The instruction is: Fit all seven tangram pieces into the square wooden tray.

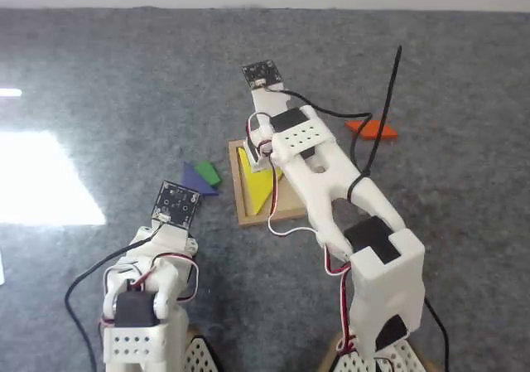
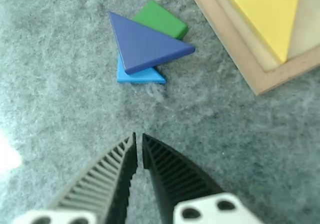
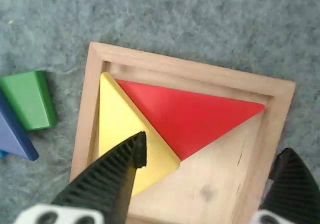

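Observation:
The square wooden tray (image 3: 192, 70) holds a yellow triangle (image 3: 117, 121) and a red triangle (image 3: 192, 115) lying flat, edge to edge. My right gripper (image 3: 215, 159) hovers open over the tray, with nothing between its fingers. In the high view the right arm covers most of the tray (image 1: 241, 198); the yellow triangle (image 1: 258, 188) shows beside it. A dark blue triangle (image 2: 145, 47) lies across a green piece (image 2: 162, 19) and a light blue piece (image 2: 142, 76) just outside the tray's corner (image 2: 240, 52). My left gripper (image 2: 138, 138) is shut, low over the mat short of that pile.
An orange piece (image 1: 371, 128) lies alone on the grey mat to the right of the tray, behind the right arm's cable. The blue and green pile (image 1: 201, 176) sits left of the tray. Open mat spreads at the far left and back.

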{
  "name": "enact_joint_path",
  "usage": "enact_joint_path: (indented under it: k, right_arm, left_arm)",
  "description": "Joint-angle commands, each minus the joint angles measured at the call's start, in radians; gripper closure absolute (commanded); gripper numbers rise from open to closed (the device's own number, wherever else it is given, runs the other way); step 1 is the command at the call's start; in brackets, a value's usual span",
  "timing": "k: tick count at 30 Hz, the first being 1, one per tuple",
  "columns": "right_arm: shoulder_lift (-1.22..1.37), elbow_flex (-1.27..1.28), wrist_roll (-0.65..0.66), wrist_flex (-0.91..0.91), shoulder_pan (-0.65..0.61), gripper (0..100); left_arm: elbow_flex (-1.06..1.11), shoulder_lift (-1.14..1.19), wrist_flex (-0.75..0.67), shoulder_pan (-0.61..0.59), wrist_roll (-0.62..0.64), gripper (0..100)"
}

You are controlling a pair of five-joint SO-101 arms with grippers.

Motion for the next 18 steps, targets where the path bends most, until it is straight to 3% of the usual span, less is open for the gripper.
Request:
enact_joint_path:
  k: [1,8,18]
  right_arm:
    - [-0.016,-0.008,0.017,-0.019,0.021,61.9]
    - [0.005,-0.006,0.017,-0.016,0.09,61.9]
    - [0.062,-0.008,0.017,-0.016,-0.021,61.9]
  left_arm:
    - [-0.013,-0.02,0.006,-0.003,0.005,98]
    - [-0.013,-0.02,0.006,-0.003,0.005,98]
    - [-0.013,-0.02,0.006,-0.003,0.005,98]
